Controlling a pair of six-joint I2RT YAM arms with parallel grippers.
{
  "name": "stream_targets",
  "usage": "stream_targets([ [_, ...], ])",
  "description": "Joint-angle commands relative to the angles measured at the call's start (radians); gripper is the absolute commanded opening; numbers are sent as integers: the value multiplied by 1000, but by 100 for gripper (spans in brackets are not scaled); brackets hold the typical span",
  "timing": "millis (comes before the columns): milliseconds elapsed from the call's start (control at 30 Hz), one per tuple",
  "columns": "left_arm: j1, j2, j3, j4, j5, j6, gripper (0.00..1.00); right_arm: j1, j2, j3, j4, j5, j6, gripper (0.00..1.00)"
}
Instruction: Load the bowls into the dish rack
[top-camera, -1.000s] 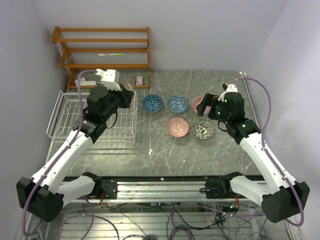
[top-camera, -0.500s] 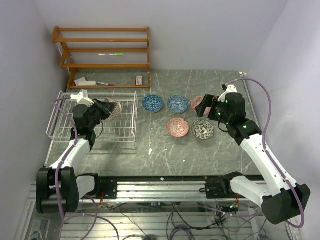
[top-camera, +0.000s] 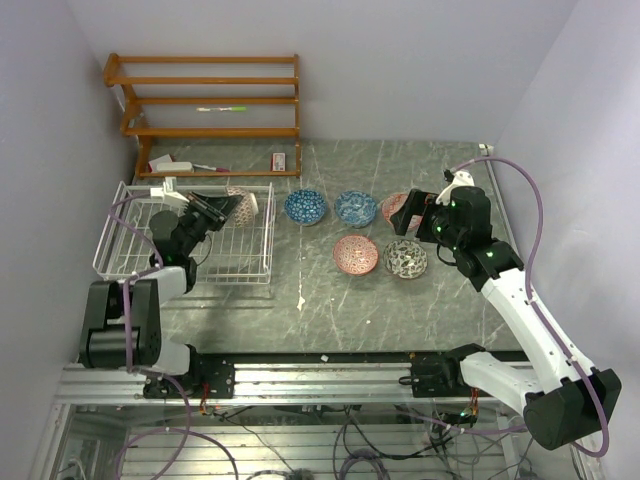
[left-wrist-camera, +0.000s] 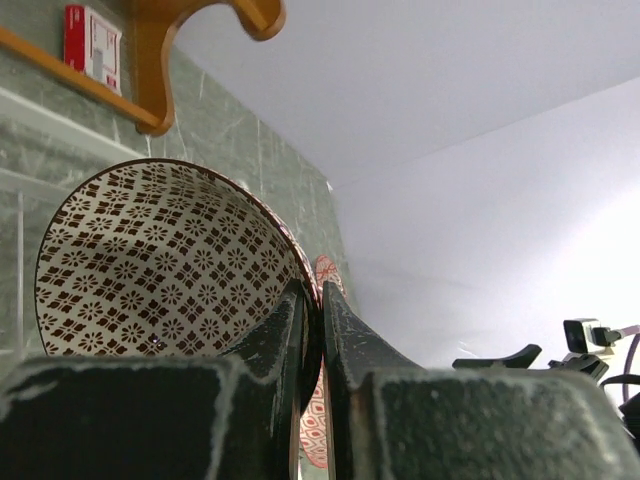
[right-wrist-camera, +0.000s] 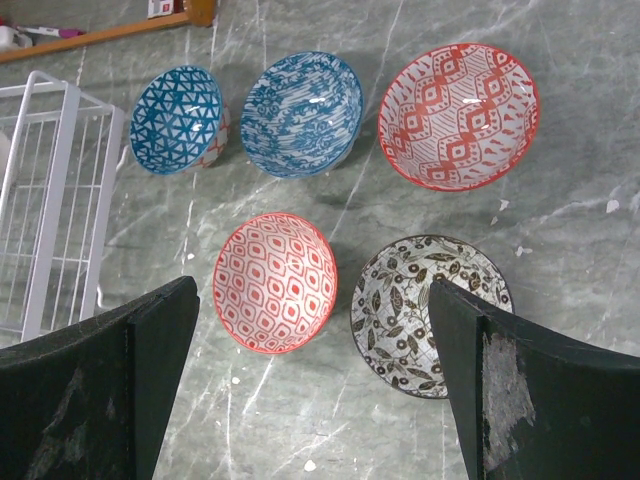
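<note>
Pinching the rim of a brown-diamond bowl (left-wrist-camera: 160, 260) with the left gripper (left-wrist-camera: 312, 295), fingers pressed tight on it, one inside the wall and one outside. Holding it tipped up on edge, with the patterned inside facing left of the fingers. Hovering it over the far right part of the white wire dish rack (top-camera: 120, 215) in the overhead view; can't tell if it's touching the wires. Catching a sliver of a red-patterned bowl (left-wrist-camera: 329, 272) just behind the fingertips, no idea which one. Further out past the held bowl, seeing the foot of the orange wooden shelf (left-wrist-camera: 160, 60) with a small red-and-white card (left-wrist-camera: 92, 35) next to it.

Keeping the right gripper (right-wrist-camera: 312, 300) spread wide and gripping nothing, hanging above the marble table (right-wrist-camera: 600, 250). Looking straight down between those fingers at a pink-red bowl (right-wrist-camera: 275, 283) nearer the left finger. Also seeing a black-and-white leaf bowl (right-wrist-camera: 430, 315) right up against the right finger, the two bowls near each other but apart. Spotting three more in a row beyond the fingertips:
- a blue triangle bowl (right-wrist-camera: 177, 120) out left
- a blue striped bowl (right-wrist-camera: 302, 113) just beside it
- a red zigzag bowl (right-wrist-camera: 458, 115) out right

Seeing the rack's corner off past the left finger too.
</note>
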Motion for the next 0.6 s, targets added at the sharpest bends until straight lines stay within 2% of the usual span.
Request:
stream_targets([
  [0, 16, 84, -14, 288, 52, -93, 7, -6, -8, -6, 1, 13, -2, 99],
  [133, 23, 139, -8, 320, 64, -114, 7, -6, -11, -6, -1, 28, -3, 98],
  [333, 36, 201, 19, 256, 68, -109, 7, -5, -8, -17, 8, 29, 1, 98],
  [567, 63, 416, 19, 441, 93, -201, 7, -6, 4, -15, 17, 25, 0, 98],
])
